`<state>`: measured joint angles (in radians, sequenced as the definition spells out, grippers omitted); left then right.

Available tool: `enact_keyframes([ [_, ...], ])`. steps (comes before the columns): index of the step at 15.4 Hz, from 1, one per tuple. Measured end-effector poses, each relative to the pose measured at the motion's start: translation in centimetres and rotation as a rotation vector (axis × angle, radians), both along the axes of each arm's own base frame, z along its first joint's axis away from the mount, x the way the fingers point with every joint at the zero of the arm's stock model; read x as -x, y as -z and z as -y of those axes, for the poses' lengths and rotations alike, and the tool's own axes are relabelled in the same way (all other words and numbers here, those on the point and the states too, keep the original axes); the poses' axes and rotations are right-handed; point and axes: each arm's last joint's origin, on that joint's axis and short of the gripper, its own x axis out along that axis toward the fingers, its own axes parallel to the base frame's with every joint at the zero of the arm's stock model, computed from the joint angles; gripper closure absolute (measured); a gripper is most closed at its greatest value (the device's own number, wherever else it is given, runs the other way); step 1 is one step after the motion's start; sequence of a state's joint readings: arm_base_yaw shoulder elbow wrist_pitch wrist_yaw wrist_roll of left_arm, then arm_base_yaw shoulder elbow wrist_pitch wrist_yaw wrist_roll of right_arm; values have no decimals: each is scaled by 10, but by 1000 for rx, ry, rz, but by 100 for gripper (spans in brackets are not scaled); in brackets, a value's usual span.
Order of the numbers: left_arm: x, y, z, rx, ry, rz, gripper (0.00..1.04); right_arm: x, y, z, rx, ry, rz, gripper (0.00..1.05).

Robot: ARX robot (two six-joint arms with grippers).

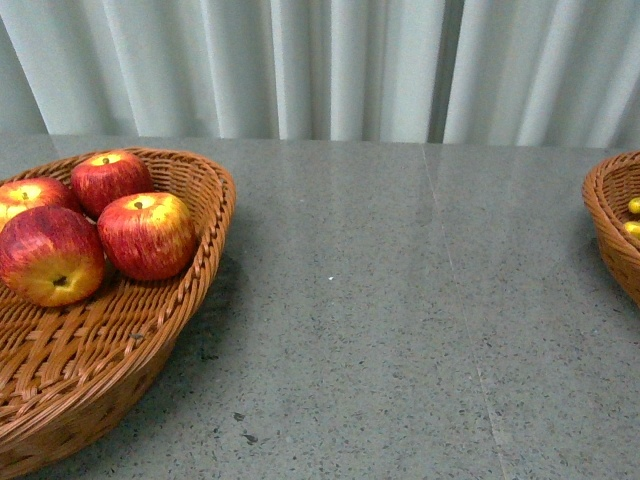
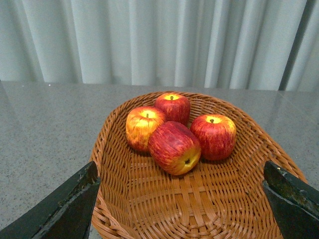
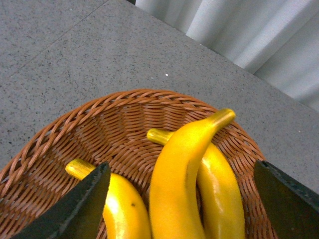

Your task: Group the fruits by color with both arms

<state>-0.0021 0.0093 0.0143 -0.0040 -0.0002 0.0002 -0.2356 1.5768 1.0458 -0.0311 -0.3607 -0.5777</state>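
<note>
Several red apples streaked yellow lie together in the left wicker basket (image 1: 215, 230); the nearest one (image 1: 50, 255) lies on its side and another (image 1: 148, 235) stands stem up. In the left wrist view my left gripper (image 2: 179, 191) hangs open over the near end of that basket (image 2: 102, 144), short of the apples (image 2: 174, 148), with nothing between its fingers (image 2: 75, 204). My right gripper (image 3: 180, 174) is open above three yellow bananas (image 3: 179, 169) lying in the right basket (image 3: 114, 119). Neither arm shows in the front view.
The grey speckled table (image 1: 400, 300) stretches between the two baskets. Only the rim of the right basket (image 1: 605, 215) shows at the front view's edge, with bits of yellow banana (image 1: 634, 206) inside. A pale curtain (image 1: 330, 60) hangs behind the table.
</note>
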Motion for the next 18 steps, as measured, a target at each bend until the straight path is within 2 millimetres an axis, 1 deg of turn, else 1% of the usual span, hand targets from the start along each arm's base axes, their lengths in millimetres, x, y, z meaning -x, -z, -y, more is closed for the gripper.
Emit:
enact_keyframes([
  [1,0,0,0,0,0,0,7,1,-2,-1,-18,-4,2,12],
  [2,0,0,0,0,0,0,7,3,-6,-4,-39,-6,15,5],
  [3,0,0,0,0,0,0,7,7,-17,-8,-84,-24,42,7],
  [5,0,0,0,0,0,0,7,18,-37,-17,-154,-53,91,7],
  [10,0,0,0,0,0,0,7,31,-50,-24,-208,-85,143,7],
  [12,0,0,0,0,0,0,7,49,-61,-30,-270,-89,224,7],
  [13,0,0,0,0,0,0,7,76,-69,-40,-339,-103,299,7],
  [14,0,0,0,0,0,0,7,116,-66,-54,-448,-121,344,7],
  [15,0,0,0,0,0,0,7,163,-42,-72,-453,26,401,19],
  [16,0,0,0,0,1,0,7,183,-23,-76,-431,111,416,30],
  [17,0,0,0,0,0,0,7,204,2,-72,-398,238,430,43],
  [18,0,0,0,0,0,0,7,217,24,-70,-388,281,441,54],
])
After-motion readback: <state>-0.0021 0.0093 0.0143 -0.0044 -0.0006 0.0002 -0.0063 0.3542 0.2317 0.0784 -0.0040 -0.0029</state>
